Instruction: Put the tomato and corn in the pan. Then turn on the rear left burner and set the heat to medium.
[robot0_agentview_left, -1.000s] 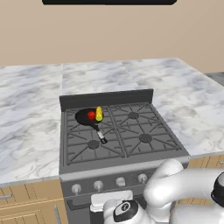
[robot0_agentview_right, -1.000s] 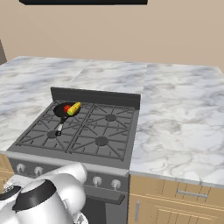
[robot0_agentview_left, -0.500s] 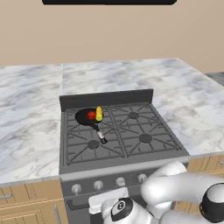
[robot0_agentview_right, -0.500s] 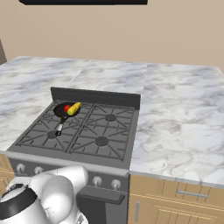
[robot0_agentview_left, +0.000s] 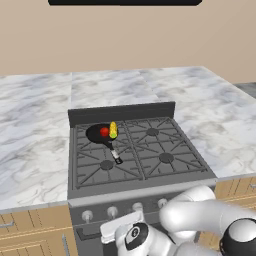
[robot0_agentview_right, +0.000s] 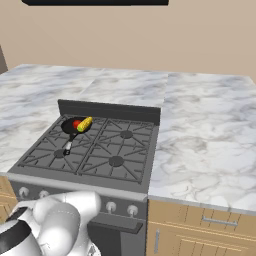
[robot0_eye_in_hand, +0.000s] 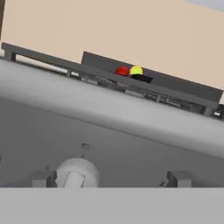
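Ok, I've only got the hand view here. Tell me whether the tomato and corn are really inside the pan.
Observer: Yes. In the left base view the tomato and the corn lie side by side inside the pan.
Operator: Now give me where that pan sits.
Observer: On the rear left burner, up against the stove's back rail.
Operator: And say which way the handle goes.
Observer: The handle points forward, toward the front left burner.
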